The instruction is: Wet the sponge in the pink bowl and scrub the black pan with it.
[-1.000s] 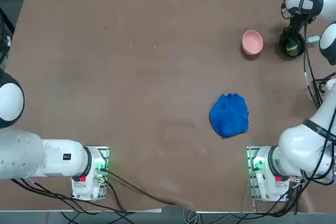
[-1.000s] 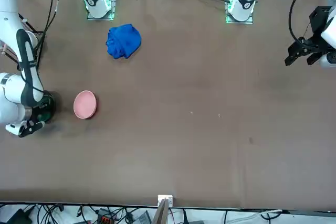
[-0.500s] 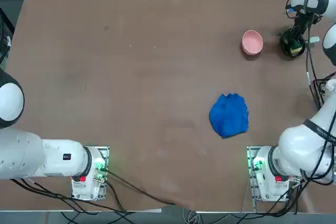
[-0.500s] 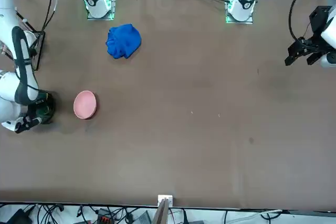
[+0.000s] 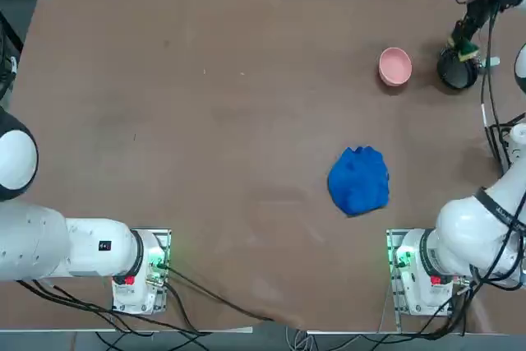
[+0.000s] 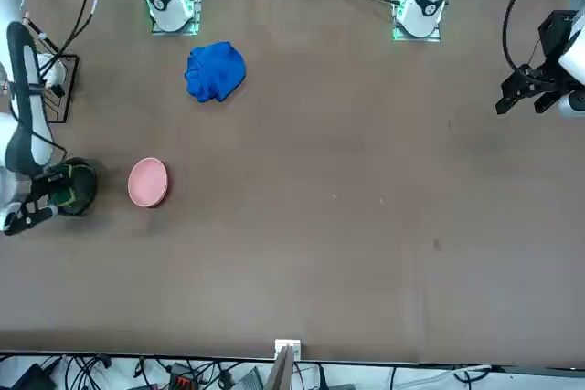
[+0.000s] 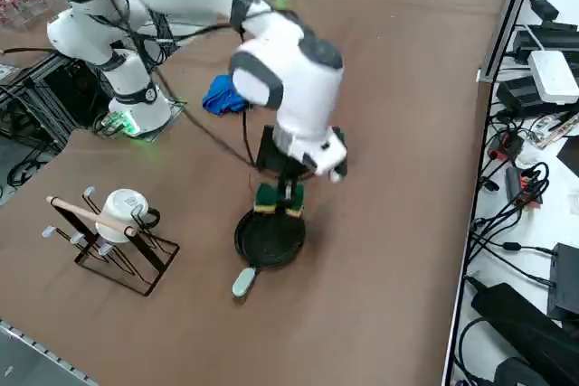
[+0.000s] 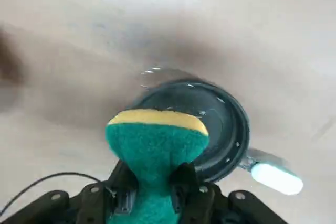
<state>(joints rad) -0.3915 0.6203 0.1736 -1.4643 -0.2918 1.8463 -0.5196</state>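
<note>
My right gripper [image 7: 288, 194] is shut on the sponge [image 8: 156, 141], a green block with a yellow layer, and holds it in the air just above the black pan [image 7: 270, 239]. In the top view the sponge [image 5: 465, 47] hangs over the pan [image 5: 457, 71] at the table's far right edge. The pan's pale handle [image 8: 276, 178] sticks out to one side. The pink bowl [image 5: 395, 66] sits on the table just left of the pan in the top view. In the front view the bowl [image 6: 147, 181] lies beside the pan [image 6: 73, 186].
A crumpled blue cloth [image 5: 359, 180] lies nearer the right arm's base. A wire rack with a white mug [image 7: 122, 211] stands on the table, close to the pan. Cables and power strips [image 7: 534, 88] line the far side.
My right gripper has lifted the sponge up out of the black pan and drawn it toward the table's far edge. The pan, the bowl and the cloth have stayed put.
</note>
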